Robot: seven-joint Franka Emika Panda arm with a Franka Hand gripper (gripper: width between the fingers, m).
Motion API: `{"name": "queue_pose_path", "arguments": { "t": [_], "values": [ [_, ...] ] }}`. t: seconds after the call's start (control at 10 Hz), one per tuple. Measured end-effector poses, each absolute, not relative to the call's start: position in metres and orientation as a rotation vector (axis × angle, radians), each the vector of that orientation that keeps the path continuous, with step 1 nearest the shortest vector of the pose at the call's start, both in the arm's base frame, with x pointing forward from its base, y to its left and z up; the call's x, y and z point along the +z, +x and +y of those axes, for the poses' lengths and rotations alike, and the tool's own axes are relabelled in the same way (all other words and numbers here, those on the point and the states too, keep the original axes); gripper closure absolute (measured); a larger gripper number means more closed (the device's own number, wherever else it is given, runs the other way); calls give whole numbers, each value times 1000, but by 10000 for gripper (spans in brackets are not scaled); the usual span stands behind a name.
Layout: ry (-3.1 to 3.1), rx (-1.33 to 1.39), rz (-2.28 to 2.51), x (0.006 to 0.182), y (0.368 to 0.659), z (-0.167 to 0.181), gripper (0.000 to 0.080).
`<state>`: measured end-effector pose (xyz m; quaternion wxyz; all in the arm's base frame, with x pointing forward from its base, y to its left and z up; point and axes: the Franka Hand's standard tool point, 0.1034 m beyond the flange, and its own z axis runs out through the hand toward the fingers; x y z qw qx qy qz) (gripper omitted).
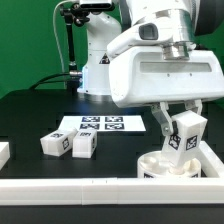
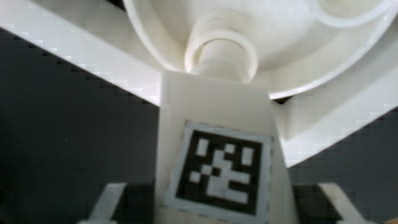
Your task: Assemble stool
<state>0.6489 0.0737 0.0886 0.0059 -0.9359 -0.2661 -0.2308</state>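
The stool's round rimmed seat lies at the front of the exterior view's right, on the black table. My gripper hangs right over it, shut on a white oblong leg with a square marker tag. The leg stands nearly upright, its lower end down inside the seat's rim. In the wrist view the leg runs from between my gripper and its fingers to a rounded socket in the seat. Whether it is fully seated I cannot tell. Two more legs lie loose on the table.
The marker board lies flat mid-table behind the loose legs. A long white rail borders the front and another the right side, close to the seat. A white piece shows at the far left. The arm's base stands behind.
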Motion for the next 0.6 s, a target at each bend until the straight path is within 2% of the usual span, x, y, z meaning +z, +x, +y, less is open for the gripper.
{"name": "queue_pose_path", "arguments": {
  "t": [0.6],
  "values": [
    [-2949, -752, -805, 78, 644, 59, 473]
  ]
}}
